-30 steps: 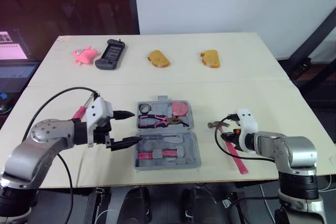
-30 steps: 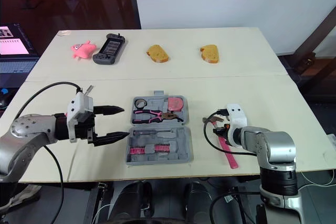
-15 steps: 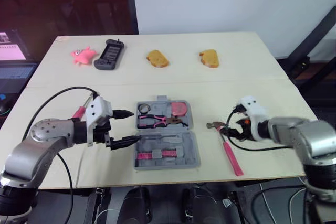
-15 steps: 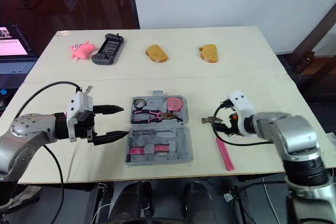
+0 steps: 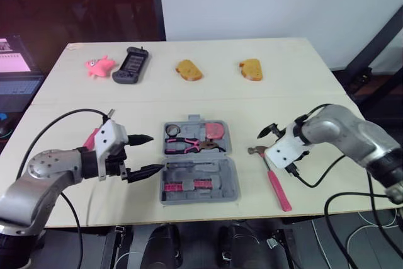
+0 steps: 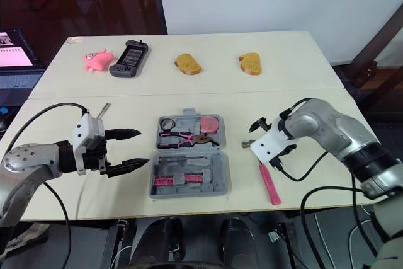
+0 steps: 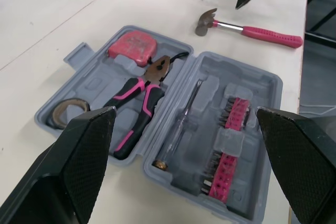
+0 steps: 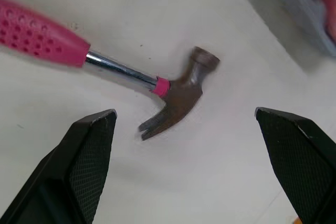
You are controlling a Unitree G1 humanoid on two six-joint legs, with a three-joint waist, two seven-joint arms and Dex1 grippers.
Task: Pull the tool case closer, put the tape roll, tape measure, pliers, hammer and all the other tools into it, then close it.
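Note:
The grey tool case (image 5: 221, 172) lies open at the front middle of the table. In it lie the tape roll (image 5: 174, 131), the pink-handled pliers (image 5: 192, 145), the pink tape measure (image 5: 216, 130), a screwdriver (image 7: 181, 124) and a pink bit rack (image 5: 187, 186). The pink-handled hammer (image 6: 269, 184) lies flat on the table right of the case. My right gripper (image 5: 267, 131) hovers open just above the hammer's head (image 8: 178, 98), holding nothing. My left gripper (image 5: 156, 152) stands open and empty left of the case, pointing at it. Behind it lies a pink screwdriver (image 5: 94, 135).
Along the far side lie a pink toy (image 5: 101, 65), a black handheld console (image 5: 132, 65) and two bread pieces (image 5: 189, 70) (image 5: 251, 69). A laptop (image 5: 16, 61) stands off the table's left. The hammer's handle ends close to the table's front edge.
My right gripper has opened off the hammer's handle, risen and moved back over the hammer's head. The hammer now rests on the table. My left arm drew slightly left.

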